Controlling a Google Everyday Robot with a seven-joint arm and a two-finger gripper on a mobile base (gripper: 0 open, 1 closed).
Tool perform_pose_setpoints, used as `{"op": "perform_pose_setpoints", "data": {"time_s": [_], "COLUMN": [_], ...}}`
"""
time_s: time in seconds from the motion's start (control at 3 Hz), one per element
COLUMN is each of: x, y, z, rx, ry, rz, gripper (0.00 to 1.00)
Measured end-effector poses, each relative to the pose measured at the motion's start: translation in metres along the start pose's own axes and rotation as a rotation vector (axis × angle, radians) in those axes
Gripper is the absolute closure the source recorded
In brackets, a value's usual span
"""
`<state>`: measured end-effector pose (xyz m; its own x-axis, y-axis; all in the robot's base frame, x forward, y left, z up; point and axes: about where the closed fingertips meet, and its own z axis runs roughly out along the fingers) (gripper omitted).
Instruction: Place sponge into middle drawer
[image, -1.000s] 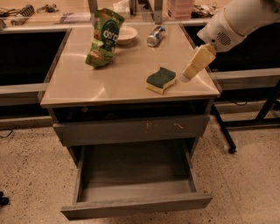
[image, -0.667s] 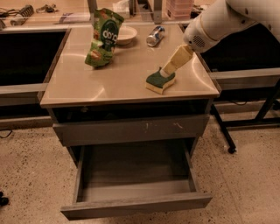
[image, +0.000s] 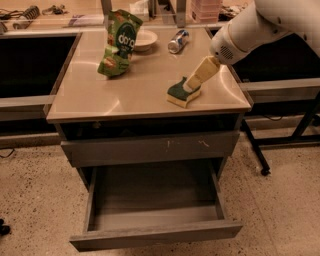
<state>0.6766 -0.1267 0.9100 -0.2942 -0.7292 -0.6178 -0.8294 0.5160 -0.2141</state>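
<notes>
One sponge (image: 176, 93) is seen on the cabinet top (image: 125, 95), near its front right corner, with the one gripper (image: 190, 86) at its green face. Whether it is clamped or released cannot be told. One snack bag (image: 118, 42), one bowl (image: 145, 38) and one can (image: 178, 41) are counted behind. One middle drawer (image: 155, 234) stands open below a scratched drawer front (image: 150, 148) — the arm (image: 250, 30) is cut off at the frame's edge.
</notes>
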Motion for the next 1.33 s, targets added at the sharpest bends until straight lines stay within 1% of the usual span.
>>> {"op": "perform_pose_setpoints", "data": {"time_s": [1.0, 1.33], "x": [0.015, 0.021], "y": [-0.001, -0.002], "z": [0.064, 0.085], "rx": [-0.070, -0.084], "ry": [0.020, 0.035], "rz": [0.100, 0.113], "gripper": [0.00, 0.00]}}
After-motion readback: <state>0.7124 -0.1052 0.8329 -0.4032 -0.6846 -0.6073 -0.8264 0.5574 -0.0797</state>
